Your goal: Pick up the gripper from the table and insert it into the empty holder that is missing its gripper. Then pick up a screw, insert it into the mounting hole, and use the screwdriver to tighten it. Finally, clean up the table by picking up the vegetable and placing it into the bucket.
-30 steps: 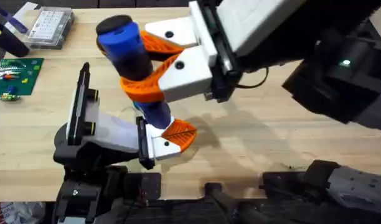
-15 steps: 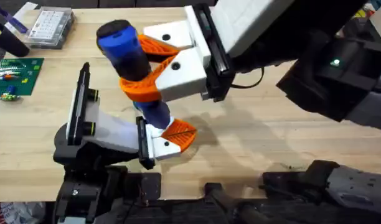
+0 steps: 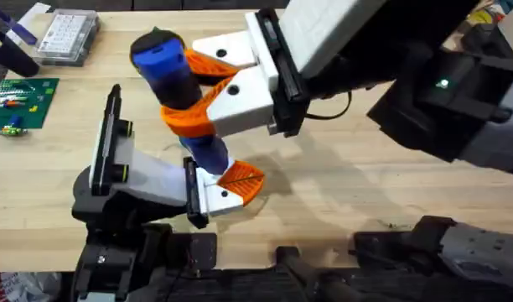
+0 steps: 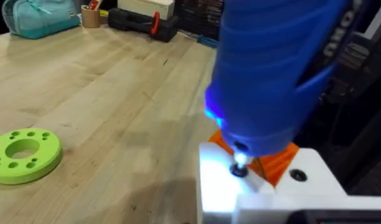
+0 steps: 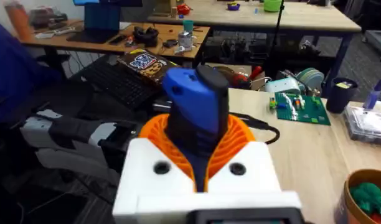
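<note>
Right gripper (image 3: 189,92): clamped around the blue screwdriver (image 3: 174,84).
Screwdriver tip: down on the white holder (image 3: 215,195).
Left gripper: shut.

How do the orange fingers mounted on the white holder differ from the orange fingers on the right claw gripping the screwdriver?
The mounted orange fingers lie flat and leaf-shaped beside the holder, touching nothing else; the right claw's orange fingers curve around the blue screwdriver. The mounted ones are a pair shut together and look smaller; the claw's are a pair, closed on the tool. Both are ribbed orange plastic on white mounts.
</note>
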You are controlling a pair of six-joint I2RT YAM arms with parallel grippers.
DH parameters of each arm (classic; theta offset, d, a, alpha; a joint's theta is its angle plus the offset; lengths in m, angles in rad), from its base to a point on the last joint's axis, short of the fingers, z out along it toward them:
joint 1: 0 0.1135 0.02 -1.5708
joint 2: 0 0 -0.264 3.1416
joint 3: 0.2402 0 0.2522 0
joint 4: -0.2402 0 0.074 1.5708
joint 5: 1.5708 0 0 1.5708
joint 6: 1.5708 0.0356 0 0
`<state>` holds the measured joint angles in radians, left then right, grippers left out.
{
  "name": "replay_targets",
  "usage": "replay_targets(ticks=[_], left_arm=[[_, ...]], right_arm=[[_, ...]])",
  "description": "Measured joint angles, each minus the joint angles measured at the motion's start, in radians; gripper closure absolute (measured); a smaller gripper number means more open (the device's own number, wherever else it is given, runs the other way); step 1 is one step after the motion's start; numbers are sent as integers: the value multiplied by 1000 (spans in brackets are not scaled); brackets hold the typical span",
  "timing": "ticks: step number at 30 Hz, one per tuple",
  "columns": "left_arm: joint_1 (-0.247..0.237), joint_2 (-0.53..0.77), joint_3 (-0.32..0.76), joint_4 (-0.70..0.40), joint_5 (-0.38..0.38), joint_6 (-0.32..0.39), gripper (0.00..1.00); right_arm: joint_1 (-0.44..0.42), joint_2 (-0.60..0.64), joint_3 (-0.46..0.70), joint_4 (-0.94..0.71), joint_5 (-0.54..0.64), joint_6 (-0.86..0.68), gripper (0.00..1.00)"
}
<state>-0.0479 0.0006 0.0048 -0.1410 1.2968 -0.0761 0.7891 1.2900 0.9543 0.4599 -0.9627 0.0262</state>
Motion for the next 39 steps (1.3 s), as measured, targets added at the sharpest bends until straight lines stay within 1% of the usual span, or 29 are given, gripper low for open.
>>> replay_targets(ticks=[16,18,25,34,39], left_arm=[[0,0,0,0,0,0,988],[0,0,0,1,-3,1,988],[2,0,1,2,-12,-3,988],[1,0,1,2,-9,-3,988],[1,0,1,2,-8,-3,988]], right_arm=[[0,2,0,-1,0,0,955],[0,4,-1,22,-3,4,955],[1,37,-12,206,-23,55,957],[1,33,73,221,-19,56,957],[1,33,101,221,-19,56,957]])
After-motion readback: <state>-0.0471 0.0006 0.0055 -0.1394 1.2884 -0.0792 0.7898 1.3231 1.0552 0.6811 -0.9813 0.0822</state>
